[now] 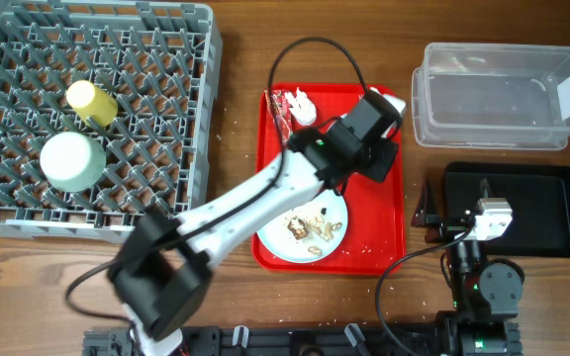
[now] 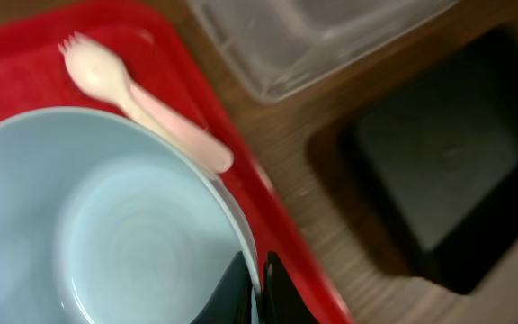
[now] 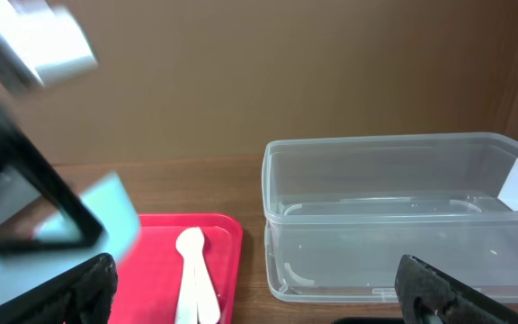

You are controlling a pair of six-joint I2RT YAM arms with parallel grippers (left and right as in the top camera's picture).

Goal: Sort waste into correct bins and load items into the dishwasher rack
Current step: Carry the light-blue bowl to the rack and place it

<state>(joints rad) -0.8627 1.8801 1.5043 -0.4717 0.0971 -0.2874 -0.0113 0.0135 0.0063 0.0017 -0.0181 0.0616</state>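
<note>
Light blue round bowl (image 2: 106,225) hangs over the flat red serving tray (image 1: 374,222), its rim pinched between the closed fingers of the left gripper (image 2: 257,274). Two white plastic cutlery pieces (image 2: 142,99) lie at that tray's far right corner. One pale round plate (image 1: 277,242) with beige food scraps (image 1: 310,229) and one crumpled red-and-white wrapper (image 1: 287,107) also sit on it. Left of it, the grey pegged plastic rack (image 1: 166,59) carries one yellow cup (image 1: 91,101) and one pale green bowl (image 1: 71,161). To its right are one clear plastic tub (image 1: 493,99), one shallow black tray (image 1: 532,213) and the right gripper (image 1: 431,206), its fingers spread wide.

Setting: robotics test bench staged as a canteen dish-return. Evidence: wooden table (image 1: 236,129), robot arms (image 1: 236,213) mounted at its near edge, loose cable (image 1: 315,40), grey dishwasher rack (image 1: 156,89), red serving tray (image 1: 384,213), plain brown backdrop (image 3: 241,72).
</note>
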